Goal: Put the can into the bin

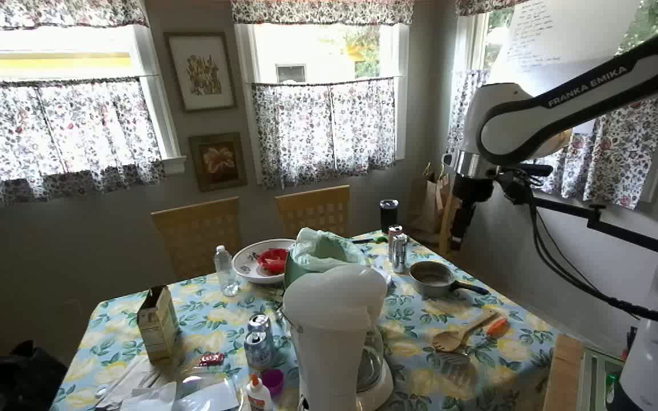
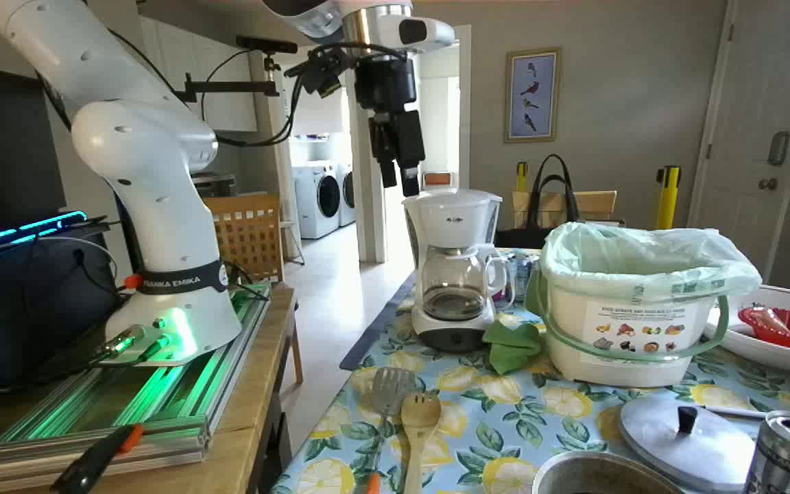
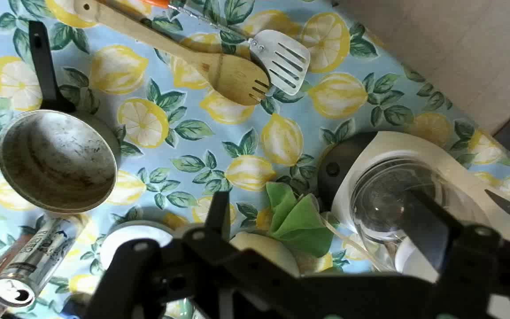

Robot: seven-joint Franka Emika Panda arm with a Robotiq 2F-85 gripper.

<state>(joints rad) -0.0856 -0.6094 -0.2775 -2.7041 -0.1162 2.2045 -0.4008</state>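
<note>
I judged nothing done: grasping, carrying and release remained. My gripper (image 2: 400, 182) hung empty, jaws apart. A silver can (image 1: 400, 255), perhaps my target among several, stood near the far corner of the table (image 1: 512, 368) in an exterior view, outside the bin (image 2: 618, 329), its floor hidden.

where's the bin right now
In an exterior view, the bin stands right of centre, between the coffee maker and the white bowl.
</note>
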